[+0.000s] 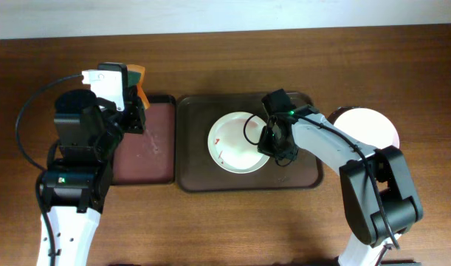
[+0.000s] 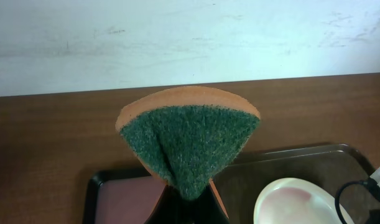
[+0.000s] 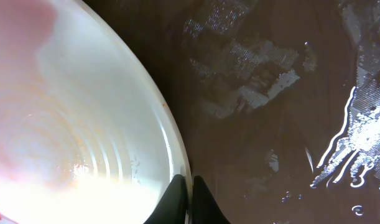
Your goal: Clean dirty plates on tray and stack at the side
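Observation:
A white plate (image 1: 232,144) with thin red streaks lies on the dark brown tray (image 1: 192,177). My right gripper (image 1: 272,142) is shut on the plate's right rim; in the right wrist view the two black fingers (image 3: 188,196) pinch the rim of the plate (image 3: 84,124) over the wet tray (image 3: 270,93). A plain white plate (image 1: 369,125) lies on the table right of the tray. My left gripper (image 1: 133,103) is shut on a folded green and orange sponge (image 2: 190,140), held above the narrower tray. The plate (image 2: 295,202) and the brown tray (image 2: 339,158) show at lower right of the left wrist view.
A narrower reddish-brown tray with a black rim (image 1: 145,151) sits left of the brown tray, under my left arm. It also shows in the left wrist view (image 2: 124,199). A pale wall (image 2: 190,37) runs along the table's far edge.

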